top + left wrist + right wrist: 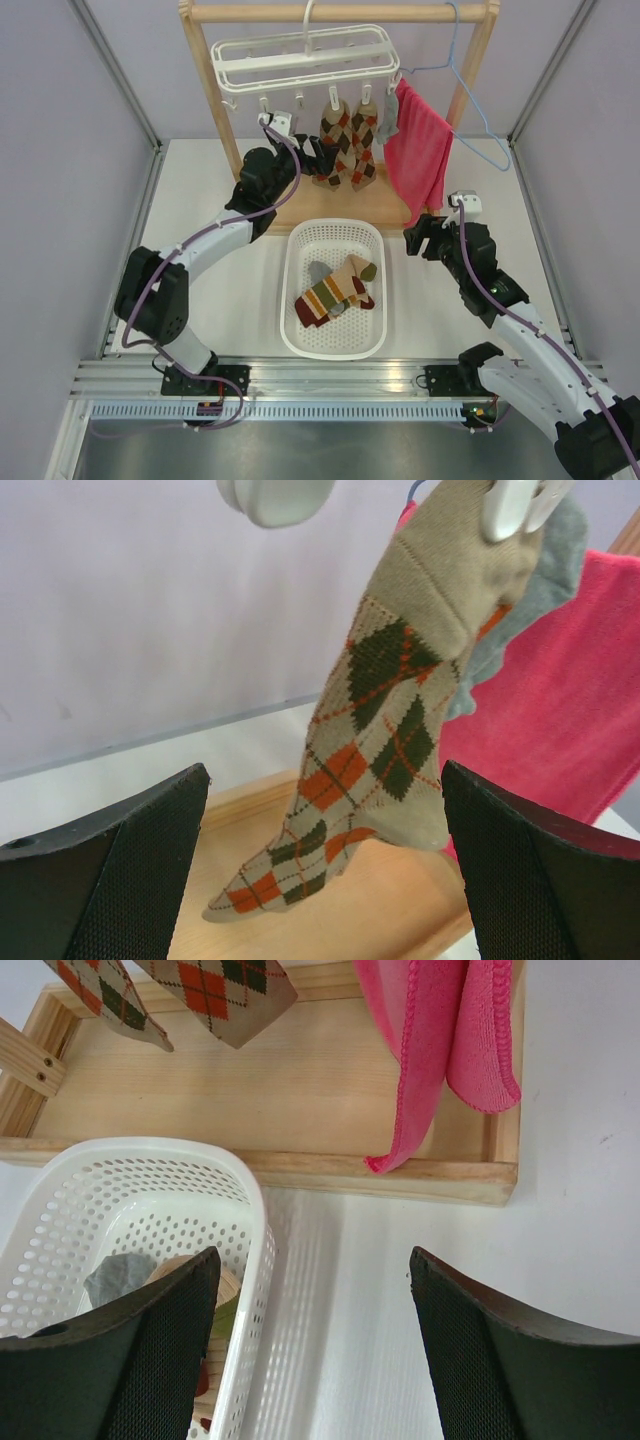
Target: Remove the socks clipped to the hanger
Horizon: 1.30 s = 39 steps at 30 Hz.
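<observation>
Argyle sock [380, 750] hangs clipped; left claw [325, 770] gapes wide, clear of its edges.

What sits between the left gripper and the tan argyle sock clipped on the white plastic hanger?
Nothing: in the left wrist view the left gripper, jaws open, faces the tan argyle sock across bare air, wooden base board below.
</observation>
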{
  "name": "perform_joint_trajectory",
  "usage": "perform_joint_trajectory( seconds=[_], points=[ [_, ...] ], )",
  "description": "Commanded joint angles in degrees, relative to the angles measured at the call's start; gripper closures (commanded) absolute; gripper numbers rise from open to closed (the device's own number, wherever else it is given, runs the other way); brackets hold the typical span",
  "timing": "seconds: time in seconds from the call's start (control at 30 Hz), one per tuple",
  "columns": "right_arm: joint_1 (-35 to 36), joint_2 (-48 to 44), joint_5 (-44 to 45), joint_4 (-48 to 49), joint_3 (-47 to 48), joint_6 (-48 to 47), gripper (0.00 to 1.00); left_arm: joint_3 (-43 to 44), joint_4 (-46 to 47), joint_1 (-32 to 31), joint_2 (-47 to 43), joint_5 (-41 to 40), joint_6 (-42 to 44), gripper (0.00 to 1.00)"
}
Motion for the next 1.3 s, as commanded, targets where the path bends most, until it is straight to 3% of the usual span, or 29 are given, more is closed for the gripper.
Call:
perform_joint_trajectory(
  seconds=[0.0,0.13,0.33,0.37,0.47,0.83,1.0,1.27],
  points=[
    [-0.39,-0.82,-0.8,1.16,-0.2,-0.57,0.2,4.05,3.55,0.38,2.58,-1.44,4.73,0.0],
    [-0.48,-0.82,-0.63,1.07,-0.38,-0.92,0.2,5.9,4.61,0.38,4.96,-1.18,5.35,0.01],
    [-0.75,-0.03,-0.1,0.98,-1.34,-1.36,0.2,6.08,6.45,0.38,6.28,-0.74,4.73,0.45],
    [-0.75,0.06,-0.1,1.07,-1.43,-1.36,0.2,6.08,6.54,0.3,6.19,-0.57,4.64,0.62],
    [-0.83,0.15,-0.1,1.16,-1.43,-1.53,0.2,5.03,7.06,0.38,5.06,-0.65,4.29,0.85],
    [-0.92,-0.47,-0.8,0.98,-1.61,-0.92,0.2,-0.86,6.54,0.3,-2.42,-0.21,3.94,0.98],
    [-0.84,-1.17,-0.37,0.54,-1.52,-1.09,0.21,-1.58,4.53,0.03,-5.23,-0.21,4.64,0.98],
    [-0.92,0.58,-0.01,-1.22,1.47,-1.97,0.21,3.53,-7.85,-1.02,-10.06,1.81,8.15,0.98]
  ],
)
